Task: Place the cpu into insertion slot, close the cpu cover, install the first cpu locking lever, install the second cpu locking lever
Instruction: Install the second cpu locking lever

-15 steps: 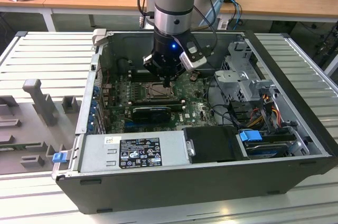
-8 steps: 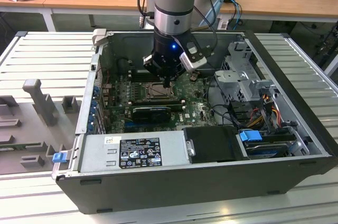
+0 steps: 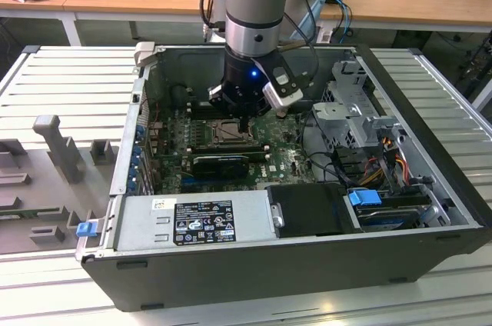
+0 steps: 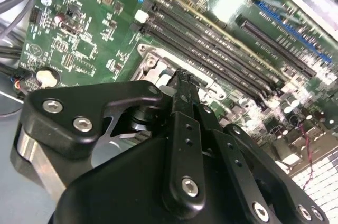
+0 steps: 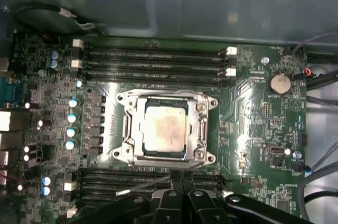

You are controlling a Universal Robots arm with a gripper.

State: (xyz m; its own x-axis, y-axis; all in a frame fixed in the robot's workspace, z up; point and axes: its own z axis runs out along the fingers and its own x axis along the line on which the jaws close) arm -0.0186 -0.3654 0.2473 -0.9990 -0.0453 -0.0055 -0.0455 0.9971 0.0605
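Sitting in the insertion slot (image 5: 165,129) on the green board (image 5: 253,129), the cpu (image 5: 165,127) shows its pale face through the window of the cpu cover (image 5: 202,123), which lies flat over it in the first wrist view. The end effector (image 5: 181,177) hangs close to the slot's edge, its fingers (image 4: 185,97) pressed together and holding nothing.

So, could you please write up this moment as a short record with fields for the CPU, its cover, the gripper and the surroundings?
cpu: seated in the insertion slot, pale face showing
cpu cover: closed, framing the chip
gripper: low over the green board, just beside the socket; fingers together, holding nothing visible
memory slots: long black rows on both sides of the socket
computer case: lying open
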